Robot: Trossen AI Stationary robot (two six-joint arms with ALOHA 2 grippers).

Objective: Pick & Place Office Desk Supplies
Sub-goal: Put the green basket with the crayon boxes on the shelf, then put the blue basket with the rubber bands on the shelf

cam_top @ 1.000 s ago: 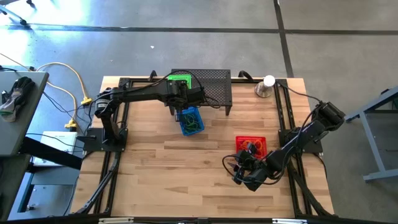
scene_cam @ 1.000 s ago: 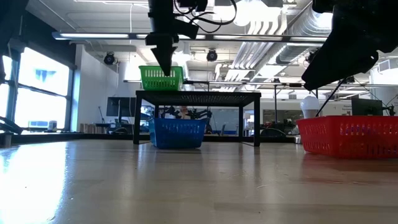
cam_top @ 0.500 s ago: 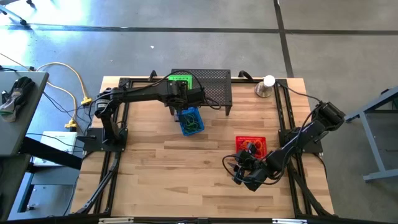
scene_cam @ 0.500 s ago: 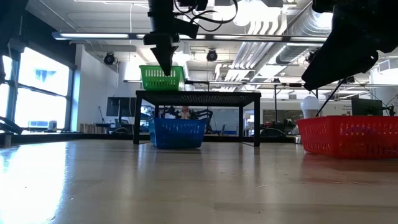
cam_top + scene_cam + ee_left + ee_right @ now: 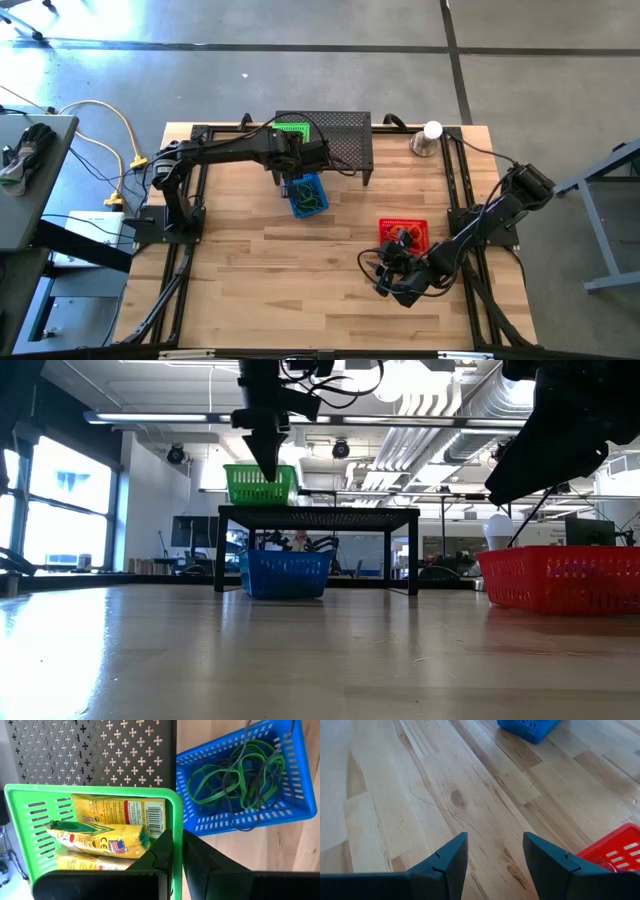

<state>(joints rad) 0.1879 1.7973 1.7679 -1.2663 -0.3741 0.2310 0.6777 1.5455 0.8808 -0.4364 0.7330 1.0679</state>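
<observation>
Green basket (image 5: 172, 815), yel. packets (image 5: 97, 839)

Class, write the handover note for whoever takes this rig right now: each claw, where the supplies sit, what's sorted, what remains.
Left claw: shut, gripping the rim of the green plastic basket on the black perforated metal stand.
Right claw: open, empty, over bare wood beside the red plastic basket.
Done: yellow packets in the green basket; green and dark rubber bands in the blue plastic basket.
Left: items in the red basket look unsorted.
</observation>
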